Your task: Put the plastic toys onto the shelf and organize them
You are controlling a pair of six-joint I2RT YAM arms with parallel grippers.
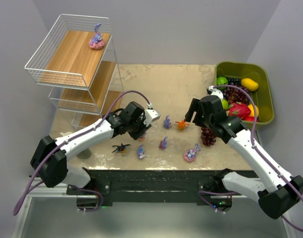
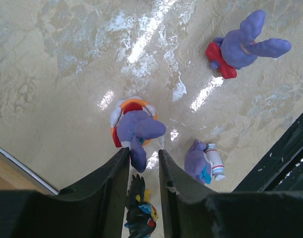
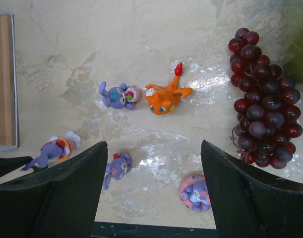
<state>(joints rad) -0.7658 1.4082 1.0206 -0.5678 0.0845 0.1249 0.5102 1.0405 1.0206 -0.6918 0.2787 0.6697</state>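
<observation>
The shelf (image 1: pixel 74 64) stands at the far left; one bunny on a pink base (image 1: pixel 95 39) sits on its top board. My left gripper (image 1: pixel 141 131) hangs low over a purple bunny in an orange ring (image 2: pixel 134 126). Its jaws stand narrowly apart around the bunny's ear, with a gap on the right side (image 2: pixel 144 156). My right gripper (image 1: pixel 191 116) is wide open and empty (image 3: pixel 153 145) above the table. On the table lie an orange figure (image 3: pixel 166 98), a black insect (image 2: pixel 141 208), several purple bunnies (image 3: pixel 119 95) and a pink-based bunny (image 3: pixel 195 192).
A dark grape bunch (image 3: pixel 263 99) lies just right of my right gripper. An olive-green bin (image 1: pixel 268 106) with fruits stands at the far right. The table's dark front edge (image 1: pixel 156 173) runs close in front of the toys.
</observation>
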